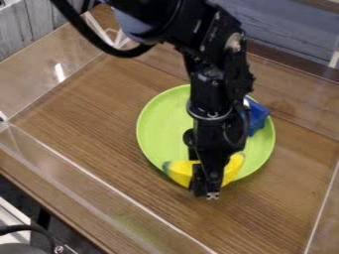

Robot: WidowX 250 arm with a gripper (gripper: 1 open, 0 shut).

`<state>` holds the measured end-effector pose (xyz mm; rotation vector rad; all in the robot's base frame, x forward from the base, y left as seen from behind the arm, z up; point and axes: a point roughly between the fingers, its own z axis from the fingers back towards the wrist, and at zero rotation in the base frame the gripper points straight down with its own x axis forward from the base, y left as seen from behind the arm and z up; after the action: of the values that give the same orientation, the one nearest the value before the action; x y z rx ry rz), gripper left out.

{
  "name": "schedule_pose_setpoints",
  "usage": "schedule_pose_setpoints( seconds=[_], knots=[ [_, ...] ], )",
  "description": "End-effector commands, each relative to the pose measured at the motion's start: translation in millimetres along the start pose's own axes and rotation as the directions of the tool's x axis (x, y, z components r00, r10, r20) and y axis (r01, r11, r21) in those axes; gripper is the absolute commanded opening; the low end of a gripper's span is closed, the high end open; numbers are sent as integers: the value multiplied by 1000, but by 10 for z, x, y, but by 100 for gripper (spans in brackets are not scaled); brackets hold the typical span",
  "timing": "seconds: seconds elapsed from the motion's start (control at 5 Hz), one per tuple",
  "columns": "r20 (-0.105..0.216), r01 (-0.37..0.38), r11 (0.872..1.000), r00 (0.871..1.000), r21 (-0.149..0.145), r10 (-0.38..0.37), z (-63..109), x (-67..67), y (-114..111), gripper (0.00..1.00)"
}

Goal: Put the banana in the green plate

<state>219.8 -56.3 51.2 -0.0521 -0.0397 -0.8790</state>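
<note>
The green plate (162, 124) lies in the middle of the wooden table. The yellow banana (177, 175) is at the plate's near rim, showing on both sides of my gripper's fingers. My gripper (209, 190) points straight down over that rim and is shut on the banana's middle. The black arm rises from it across the plate and hides the plate's centre.
A blue block (256, 117) rests at the plate's far right edge, partly behind the arm. Clear plastic walls (54, 69) enclose the table on the left, near and right sides. Bare wood (79, 119) lies left of the plate.
</note>
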Motion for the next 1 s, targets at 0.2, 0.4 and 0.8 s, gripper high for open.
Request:
schedule_pose_setpoints(
  seconds=[0.2,0.4,0.8],
  knots=[
    [47,-6,999,999,49,4,151,22,95,0],
    [49,3,999,999,50,-5,124,-27,106,0],
    [52,31,998,998,52,-34,75,-119,116,100]
  ],
)
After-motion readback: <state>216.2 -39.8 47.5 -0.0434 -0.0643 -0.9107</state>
